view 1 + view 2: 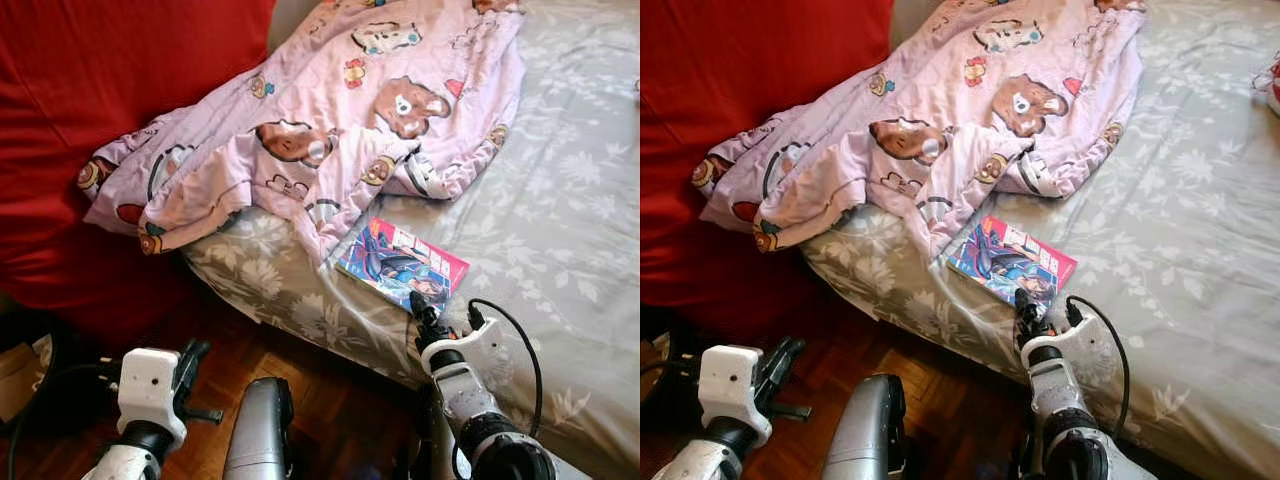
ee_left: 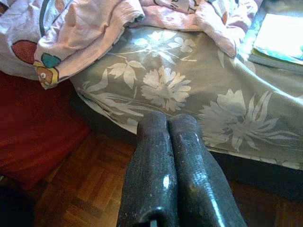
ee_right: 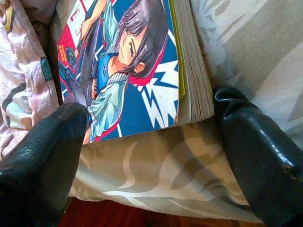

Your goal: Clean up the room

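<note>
A comic book [image 1: 402,262] with a blue and red cover lies flat on the grey flowered bed sheet [image 1: 560,230], near the bed's front edge. My right gripper [image 1: 446,312] is open just in front of the book [image 3: 128,66], one finger at each near corner. A crumpled pink blanket [image 1: 320,130] with bear prints lies on the bed behind the book. My left gripper [image 1: 198,368] is shut, high over the wooden floor in front of the bed; its fingers [image 2: 170,175] press together with nothing between them.
A red cushion or sofa side [image 1: 90,90] stands left of the bed. Parquet floor [image 1: 330,400] runs in front of the bed edge. Dark objects and a cardboard piece [image 1: 20,375] sit at the lower left.
</note>
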Tool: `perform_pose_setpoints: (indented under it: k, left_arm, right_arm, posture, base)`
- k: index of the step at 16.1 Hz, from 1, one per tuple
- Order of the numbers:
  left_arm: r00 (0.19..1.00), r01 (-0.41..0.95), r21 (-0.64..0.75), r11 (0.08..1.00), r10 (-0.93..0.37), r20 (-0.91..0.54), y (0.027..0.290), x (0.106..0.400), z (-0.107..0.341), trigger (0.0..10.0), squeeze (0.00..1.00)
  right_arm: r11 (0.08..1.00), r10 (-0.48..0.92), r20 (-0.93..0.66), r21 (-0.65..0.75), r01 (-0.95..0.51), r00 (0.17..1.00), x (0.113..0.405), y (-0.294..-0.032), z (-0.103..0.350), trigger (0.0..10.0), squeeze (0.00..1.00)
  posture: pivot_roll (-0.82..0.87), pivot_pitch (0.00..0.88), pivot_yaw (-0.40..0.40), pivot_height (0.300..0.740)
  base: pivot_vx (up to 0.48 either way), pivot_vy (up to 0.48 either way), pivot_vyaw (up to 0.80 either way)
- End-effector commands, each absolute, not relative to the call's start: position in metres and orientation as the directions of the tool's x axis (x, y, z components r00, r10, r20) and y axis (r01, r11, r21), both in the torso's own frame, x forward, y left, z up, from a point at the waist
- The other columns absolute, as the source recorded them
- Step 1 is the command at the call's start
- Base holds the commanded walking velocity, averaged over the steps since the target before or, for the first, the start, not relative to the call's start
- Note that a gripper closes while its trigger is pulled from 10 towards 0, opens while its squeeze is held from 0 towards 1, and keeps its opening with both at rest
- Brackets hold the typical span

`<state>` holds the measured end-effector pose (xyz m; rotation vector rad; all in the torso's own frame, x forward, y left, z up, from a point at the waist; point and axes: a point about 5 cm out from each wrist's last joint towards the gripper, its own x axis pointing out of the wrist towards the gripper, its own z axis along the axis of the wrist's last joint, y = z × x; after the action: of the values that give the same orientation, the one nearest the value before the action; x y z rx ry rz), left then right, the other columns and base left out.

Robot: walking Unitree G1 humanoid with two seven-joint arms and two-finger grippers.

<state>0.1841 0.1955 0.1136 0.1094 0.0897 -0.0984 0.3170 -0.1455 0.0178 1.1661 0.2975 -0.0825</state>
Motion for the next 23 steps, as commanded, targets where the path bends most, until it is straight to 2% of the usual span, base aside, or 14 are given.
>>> perform_pose_setpoints:
  k: [1,2,13,18,23]
  left_arm:
    - [0.989,0.089,0.129,0.988,-0.072,-0.131,0.202,0.178,0.112,10.0,0.00]
    - [0.988,0.089,0.129,0.988,-0.071,-0.136,0.201,0.177,0.111,10.0,0.00]
    - [0.985,0.093,0.129,0.987,-0.073,-0.154,0.202,0.176,0.109,10.0,0.00]
    - [0.985,0.090,0.127,0.988,-0.069,-0.157,0.202,0.187,0.100,10.0,0.00]
    - [0.990,0.059,0.130,0.990,-0.041,-0.132,0.205,0.216,0.089,10.0,0.00]
  right_arm:
    - [0.356,0.153,-0.302,0.905,0.233,0.941,0.313,-0.126,0.013,6.8,0.00]
    - [0.357,0.153,-0.297,0.906,0.227,0.943,0.314,-0.127,0.014,0.0,0.00]
    - [0.394,0.148,-0.326,0.885,0.246,0.934,0.305,-0.131,0.004,0.0,0.00]
    - [0.419,0.123,-0.323,0.874,0.246,0.938,0.306,-0.136,0.005,0.0,0.00]
    - [0.519,0.095,-0.262,0.836,0.177,0.960,0.309,-0.150,0.012,0.0,0.00]
  posture:
    - [0.41,0.260,0.133,0.571]
    - [0.41,0.260,0.133,0.571]
    - [0.40,0.255,0.135,0.571]
    - [0.37,0.215,0.128,0.571]
    - [0.30,0.120,0.108,0.571]
  base:
    - [0.000,0.000,0.00]
    - [0.000,0.000,0.00]
    - [0.000,0.000,0.00]
    - [0.000,0.000,0.00]
    - [0.000,0.000,0.00]
